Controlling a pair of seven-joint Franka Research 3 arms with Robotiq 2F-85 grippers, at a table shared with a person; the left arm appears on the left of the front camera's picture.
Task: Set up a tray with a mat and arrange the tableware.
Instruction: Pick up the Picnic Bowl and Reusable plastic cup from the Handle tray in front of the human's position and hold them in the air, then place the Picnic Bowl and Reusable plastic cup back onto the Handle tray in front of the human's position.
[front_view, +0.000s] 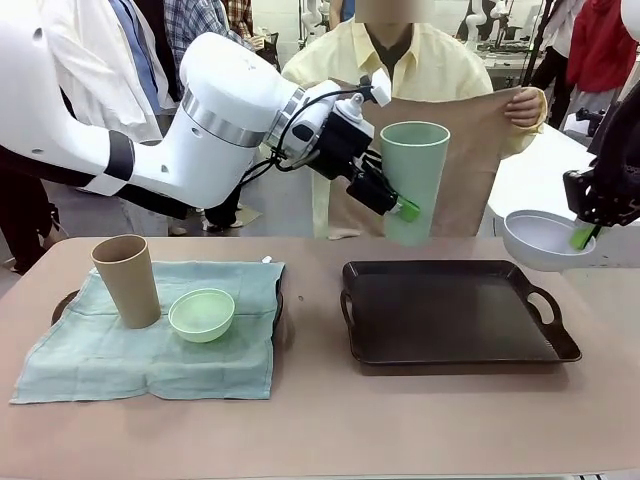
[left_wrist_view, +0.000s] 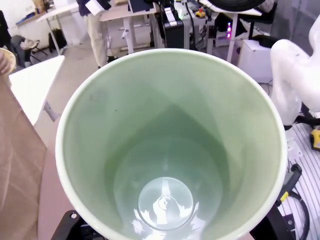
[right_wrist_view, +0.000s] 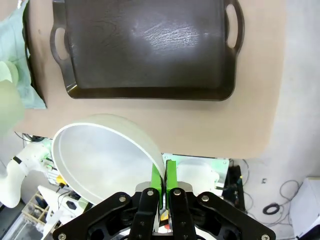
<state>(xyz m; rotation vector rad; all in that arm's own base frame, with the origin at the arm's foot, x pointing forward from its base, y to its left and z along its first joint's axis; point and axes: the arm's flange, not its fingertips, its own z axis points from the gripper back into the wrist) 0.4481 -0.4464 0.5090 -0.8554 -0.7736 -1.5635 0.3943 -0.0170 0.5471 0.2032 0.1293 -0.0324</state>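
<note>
My left gripper (front_view: 398, 205) is shut on a mint green cup (front_view: 414, 178), held upright in the air behind the black tray (front_view: 450, 312); the left wrist view looks straight down into the cup (left_wrist_view: 170, 150). At the right edge my right gripper (front_view: 584, 236) is shut on the rim of a pale bowl (front_view: 538, 238), with its green pads (right_wrist_view: 156, 176) pinching the rim of that bowl (right_wrist_view: 100, 155) beside the tray (right_wrist_view: 145, 45). A tan cup (front_view: 127, 280) and a mint green bowl (front_view: 202, 313) sit on a green cloth (front_view: 150, 340). The person holds up a tan mat (front_view: 475, 165).
The green cloth lies over a dark tray-like thing whose edges (front_view: 277, 300) peek out at the table's left. The black tray has nothing in it. Bare table (front_view: 320, 430) runs along the front. The person stands at the far side behind the raised cup.
</note>
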